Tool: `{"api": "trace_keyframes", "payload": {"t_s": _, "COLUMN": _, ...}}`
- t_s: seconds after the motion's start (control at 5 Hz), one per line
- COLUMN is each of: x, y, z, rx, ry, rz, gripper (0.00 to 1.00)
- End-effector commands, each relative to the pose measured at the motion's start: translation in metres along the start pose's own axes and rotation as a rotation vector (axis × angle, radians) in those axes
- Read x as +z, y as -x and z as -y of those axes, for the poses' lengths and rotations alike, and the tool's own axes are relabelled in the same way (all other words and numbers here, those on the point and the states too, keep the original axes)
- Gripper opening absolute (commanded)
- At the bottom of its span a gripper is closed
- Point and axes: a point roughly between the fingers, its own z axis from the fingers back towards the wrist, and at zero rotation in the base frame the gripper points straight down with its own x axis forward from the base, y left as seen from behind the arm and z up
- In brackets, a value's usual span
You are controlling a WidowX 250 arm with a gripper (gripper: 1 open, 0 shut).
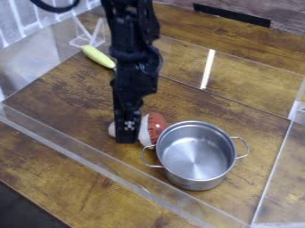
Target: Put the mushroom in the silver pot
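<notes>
Black gripper [125, 127], jaws wide, hides the mushroom's [152, 126] white stem beside the silver pot [195, 154].

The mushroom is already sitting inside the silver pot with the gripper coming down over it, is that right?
Not quite. The mushroom lies on the table just left of the silver pot, which is empty. The camera view shows this, with the open gripper down over the mushroom.

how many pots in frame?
1. The silver pot stands on the wooden table, near its front right, just right of the mushroom. No other pot is visible.
</notes>
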Motion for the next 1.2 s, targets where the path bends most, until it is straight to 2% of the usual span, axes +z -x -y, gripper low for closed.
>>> {"api": "trace_keyframes", "payload": {"t_s": 0.0, "x": -0.006, "y": -0.013, "z": -0.003, "rx": -0.02, "ry": -0.021, "rz": 0.039, "gripper": 1.0}}
{"api": "trace_keyframes", "payload": {"t_s": 0.4, "x": -0.021, "y": -0.021, "z": -0.012, "rx": 0.0, "ry": -0.005, "rz": 0.055, "gripper": 1.0}}
{"api": "trace_keyframes", "payload": {"t_s": 0.8, "x": -0.019, "y": -0.025, "z": -0.009, "rx": 0.002, "ry": 0.027, "rz": 0.06, "gripper": 1.0}}
{"api": "trace_keyframes", "payload": {"t_s": 1.0, "x": -0.018, "y": -0.014, "z": -0.014, "rx": -0.029, "ry": 0.039, "rz": 0.057, "gripper": 1.0}}
